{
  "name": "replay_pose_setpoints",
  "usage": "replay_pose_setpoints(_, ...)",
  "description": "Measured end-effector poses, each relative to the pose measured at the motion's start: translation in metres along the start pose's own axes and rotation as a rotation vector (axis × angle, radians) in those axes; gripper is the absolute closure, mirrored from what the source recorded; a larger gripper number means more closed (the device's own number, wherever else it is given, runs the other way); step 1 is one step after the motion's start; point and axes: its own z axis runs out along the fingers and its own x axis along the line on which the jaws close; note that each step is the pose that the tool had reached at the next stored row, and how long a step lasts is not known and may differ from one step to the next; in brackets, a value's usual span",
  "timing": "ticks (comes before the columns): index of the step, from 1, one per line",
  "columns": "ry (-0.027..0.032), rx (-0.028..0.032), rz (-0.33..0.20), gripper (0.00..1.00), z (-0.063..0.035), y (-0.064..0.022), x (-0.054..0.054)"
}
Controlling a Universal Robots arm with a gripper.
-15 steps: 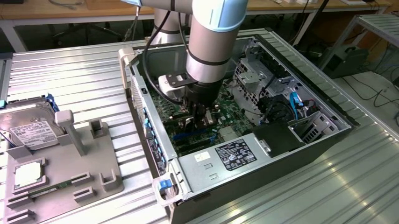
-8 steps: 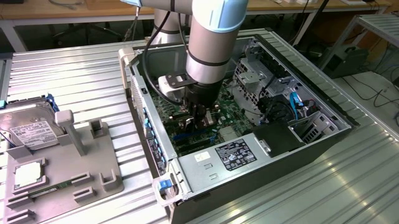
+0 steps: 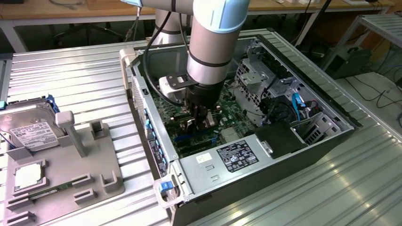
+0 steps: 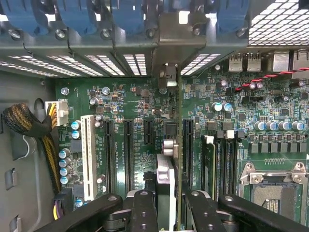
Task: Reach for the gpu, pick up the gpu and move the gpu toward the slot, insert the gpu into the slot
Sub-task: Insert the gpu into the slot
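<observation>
The gpu point(image 4: 166, 169), where is it?

Pinched edge-on in the claw point(image 4: 173, 215), a finger pressed to each side of the card, down inside the open computer case point(image 3: 326, 94).

And the slot?

A long black slot point(image 4: 188, 145) lies just beside the card's thin edge, on the green motherboard point(image 4: 135, 96). I cannot tell whether the card touches it.

What lies past the card?

Its far end reaches toward the vented rear wall point(image 4: 116, 63) of the case, which is lined with blue clips point(image 4: 128, 14).

Anything outside the case?

At the exterior view's left, a hard drive point(image 3: 28, 129) rests on a grey holder point(image 3: 75, 160) on the ribbed desk point(image 3: 75, 80), well apart from the claw.
</observation>
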Motion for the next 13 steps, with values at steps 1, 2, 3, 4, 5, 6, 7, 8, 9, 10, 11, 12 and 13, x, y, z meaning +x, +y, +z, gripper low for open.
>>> replay_pose_setpoints(1,0.0000,0.0000,0.000,0.72,0.0000,0.0001,0.0000)
replay_pose_setpoints(2,-0.0001,0.0001,0.000,0.72,0.0000,0.0005,0.0000)
replay_pose_setpoints(3,-0.0001,0.0001,0.000,0.72,0.0001,0.0009,0.0000)
replay_pose_setpoints(4,-0.0001,0.0001,0.000,0.72,0.0001,0.0011,0.0000)
replay_pose_setpoints(5,-0.0001,0.0001,0.000,0.72,0.0001,0.0011,0.0000)
replay_pose_setpoints(6,0.0000,0.0000,0.000,0.72,0.0001,0.0013,0.0000)
replay_pose_setpoints(7,0.0000,0.0000,0.000,0.72,0.0001,0.0014,0.0000)
replay_pose_setpoints(8,0.0000,0.0000,0.000,0.72,0.0001,0.0015,0.0000)
replay_pose_setpoints(9,0.0000,0.0000,0.000,0.72,0.0001,0.0016,0.0000)
replay_pose_setpoints(10,0.0000,0.0000,0.000,0.72,0.0001,0.0016,0.0000)
replay_pose_setpoints(11,0.0000,0.0000,0.000,0.72,0.0002,0.0016,0.0000)
replay_pose_setpoints(12,0.0000,0.0000,0.000,0.72,0.0001,0.0017,0.0000)
replay_pose_setpoints(13,0.0000,0.0000,0.000,0.72,0.0001,0.0017,0.0000)
